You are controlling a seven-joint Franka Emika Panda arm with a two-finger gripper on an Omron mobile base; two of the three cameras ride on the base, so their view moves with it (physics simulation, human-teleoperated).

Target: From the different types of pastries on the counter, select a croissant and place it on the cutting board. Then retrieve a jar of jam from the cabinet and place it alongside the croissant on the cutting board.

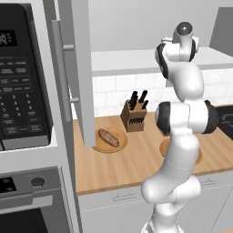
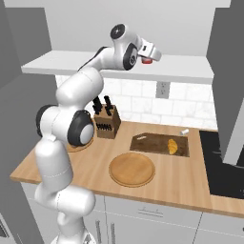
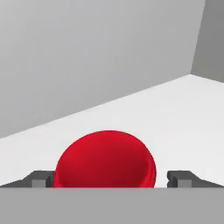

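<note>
Red jar of jam (image 3: 105, 159) between spread fingertips (image 3: 40, 179), croissant (image 2: 172, 146) on cutting board (image 2: 147, 142)

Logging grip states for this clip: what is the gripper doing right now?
Gripper: open, fingertips apart on either side of the jar of jam on the cabinet shelf, not yet closed on it.

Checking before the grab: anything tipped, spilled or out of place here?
Nothing stands out. The croissant lies on the cutting board; the jar of jam sits upright on the cabinet shelf between the open pincer tips.
</note>
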